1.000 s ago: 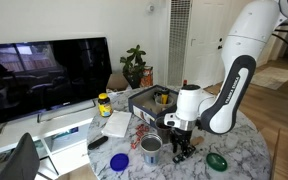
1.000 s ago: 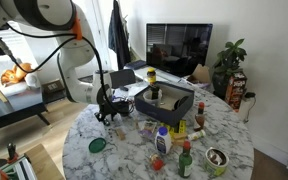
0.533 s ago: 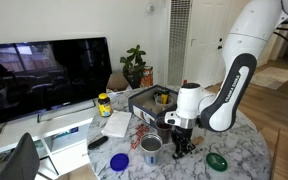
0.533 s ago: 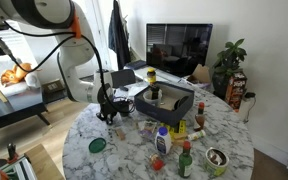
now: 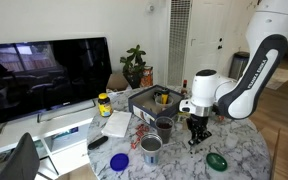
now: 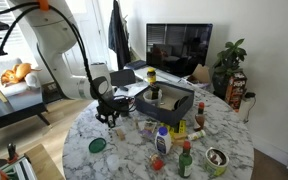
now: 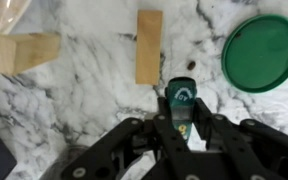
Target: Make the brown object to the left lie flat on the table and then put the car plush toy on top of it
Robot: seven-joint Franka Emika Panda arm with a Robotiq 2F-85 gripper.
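Observation:
In the wrist view my gripper [image 7: 177, 110] is shut on a small teal car plush toy and holds it above the marble table. A narrow brown wooden block [image 7: 149, 45] lies flat just beyond the toy, a little to the left. A wider brown block [image 7: 24, 53] lies at the far left. In both exterior views the gripper [image 5: 197, 135] [image 6: 109, 115] hangs low over the table's edge area; the blocks are hard to make out in the first but show in the second.
A green lid [image 7: 262, 50] lies right of the blocks and also shows in both exterior views [image 5: 216, 160] [image 6: 97, 145]. A metal cup [image 5: 150, 148], a blue lid [image 5: 119, 160], a black box [image 6: 164, 100] and several bottles [image 6: 162, 140] crowd the table.
The arm has swung sideways over the table and its upper links have lifted; the gripper has risen a little and closed on the toy.

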